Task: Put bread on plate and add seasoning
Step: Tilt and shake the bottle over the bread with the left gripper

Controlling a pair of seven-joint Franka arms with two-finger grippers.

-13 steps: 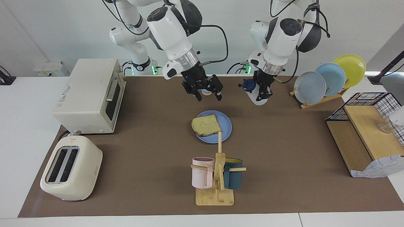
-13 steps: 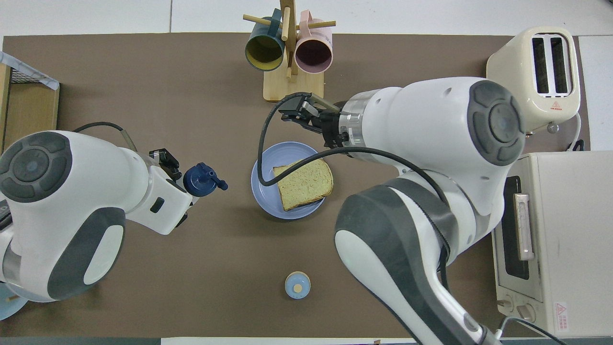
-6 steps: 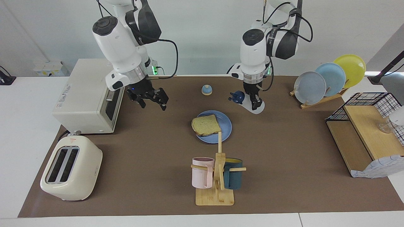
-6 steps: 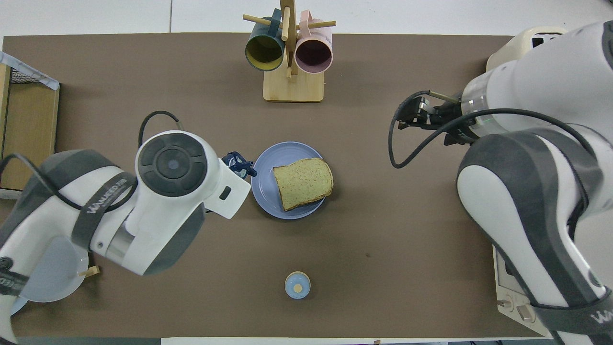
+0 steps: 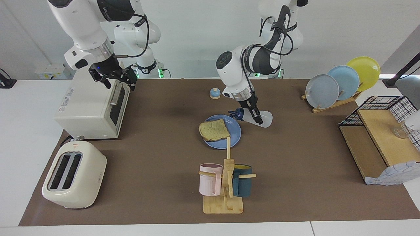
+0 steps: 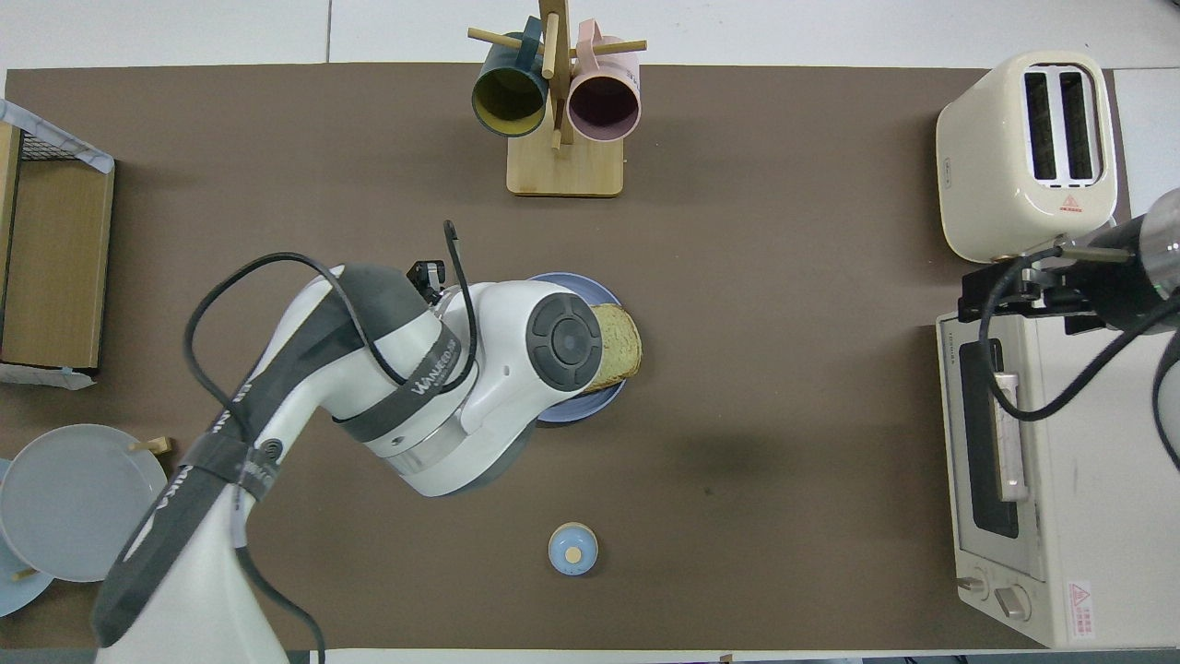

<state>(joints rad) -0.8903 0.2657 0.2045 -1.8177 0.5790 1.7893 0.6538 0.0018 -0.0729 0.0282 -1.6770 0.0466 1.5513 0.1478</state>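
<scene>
The bread (image 5: 214, 130) lies on the medium-blue plate (image 5: 234, 131) mid-table, overhanging its rim toward the right arm's end. My left gripper (image 5: 257, 118) is shut on the seasoning shaker (image 5: 267, 118). It holds the shaker tipped on its side in the air, with the navy cap (image 5: 237, 113) over the plate's rim nearest the robots. In the overhead view the left arm hides the shaker and most of the plate (image 6: 590, 408); only part of the bread (image 6: 619, 346) shows. My right gripper (image 5: 113, 78) is open and empty, up over the toaster oven (image 5: 88, 101); it also shows in the overhead view (image 6: 1014, 297).
A small blue dome (image 5: 215, 93) sits nearer the robots than the plate. A mug rack (image 5: 224, 186) stands farther out. A cream toaster (image 5: 73, 175) is at the right arm's end. A plate rack (image 5: 341, 82) and a wire shelf (image 5: 380, 137) are at the left arm's end.
My left gripper has carried the shaker to the plate's edge and tipped it over further. My right gripper has drawn back from above the plate to over the toaster oven.
</scene>
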